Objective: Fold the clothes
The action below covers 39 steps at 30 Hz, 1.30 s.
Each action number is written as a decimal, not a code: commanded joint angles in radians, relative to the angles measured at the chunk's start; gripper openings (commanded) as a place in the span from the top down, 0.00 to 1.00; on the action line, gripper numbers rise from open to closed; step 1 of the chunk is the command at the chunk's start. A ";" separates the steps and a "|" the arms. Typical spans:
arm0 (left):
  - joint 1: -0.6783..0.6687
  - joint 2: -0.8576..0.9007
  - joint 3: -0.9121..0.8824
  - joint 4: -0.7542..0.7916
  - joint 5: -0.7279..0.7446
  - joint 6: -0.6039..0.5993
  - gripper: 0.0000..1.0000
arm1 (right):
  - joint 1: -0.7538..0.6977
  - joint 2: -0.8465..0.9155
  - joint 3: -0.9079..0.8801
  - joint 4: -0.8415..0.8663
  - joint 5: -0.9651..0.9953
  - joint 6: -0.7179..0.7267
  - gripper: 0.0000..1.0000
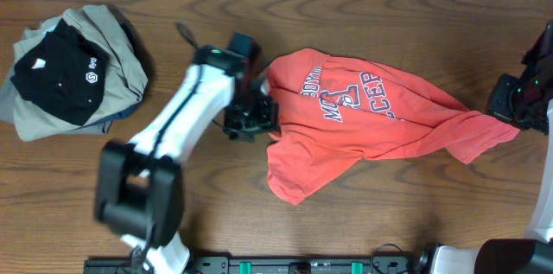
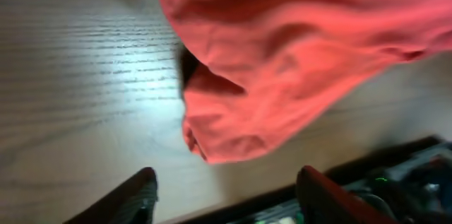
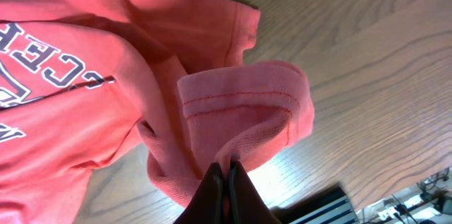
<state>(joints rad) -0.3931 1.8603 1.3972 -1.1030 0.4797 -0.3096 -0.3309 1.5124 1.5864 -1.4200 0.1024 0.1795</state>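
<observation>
— Where's the red T-shirt (image 1: 363,123)?
— Middle of the table (image 1: 389,222), trailing toward the right edge. The right gripper (image 3: 227,173) pinches its hem; the left gripper (image 2: 224,185), jaws apart and empty, sits at its other end.

Red T-shirt (image 2: 296,54) beyond parted jaws

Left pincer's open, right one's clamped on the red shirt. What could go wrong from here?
The right pincer grips only a bunched edge of the T-shirt; pulling could drag the whole crumpled shirt rather than flatten it. The open left pincer holds nothing, so that side may slide or fold unevenly.
</observation>
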 commanded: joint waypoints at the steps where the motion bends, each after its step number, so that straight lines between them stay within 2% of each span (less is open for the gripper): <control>1: -0.038 0.071 -0.008 -0.002 -0.081 0.028 0.33 | -0.010 -0.001 -0.002 0.003 0.028 0.006 0.96; 9: -0.140 0.162 -0.012 0.077 -0.087 0.027 0.33 | -0.010 -0.001 -0.002 0.014 0.028 0.006 0.96; 13: -0.190 0.162 -0.027 0.127 -0.194 -0.027 0.37 | -0.010 -0.001 -0.002 0.018 0.028 0.006 0.96; 15: -0.211 0.162 -0.042 0.144 -0.212 -0.033 0.44 | -0.010 -0.001 -0.002 0.017 0.028 0.006 0.96; 19: -0.225 0.162 -0.056 0.160 -0.212 -0.035 0.87 | -0.010 -0.001 -0.002 0.017 0.028 0.006 0.96; 21: -0.220 0.160 -0.055 0.160 -0.226 -0.035 0.94 | -0.010 -0.001 -0.002 0.017 0.028 0.006 0.96; 29: -0.143 0.051 -0.023 0.087 -0.380 0.003 0.94 | -0.010 -0.001 -0.002 0.016 0.028 0.006 0.96; 37: -0.115 -0.092 -0.025 0.087 -0.373 0.001 0.94 | -0.010 -0.001 -0.002 0.017 0.028 0.007 0.96; 38: -0.118 -0.089 -0.030 0.087 -0.367 0.001 0.90 | -0.010 -0.001 -0.002 0.016 0.028 0.007 0.96; 39: -0.122 -0.084 -0.038 0.088 -0.360 -0.001 0.77 | -0.010 -0.001 -0.002 0.016 0.028 0.007 0.96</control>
<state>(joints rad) -0.5045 1.7554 1.3602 -1.0119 0.1272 -0.3092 -0.3309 1.5124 1.5864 -1.4052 0.1135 0.1791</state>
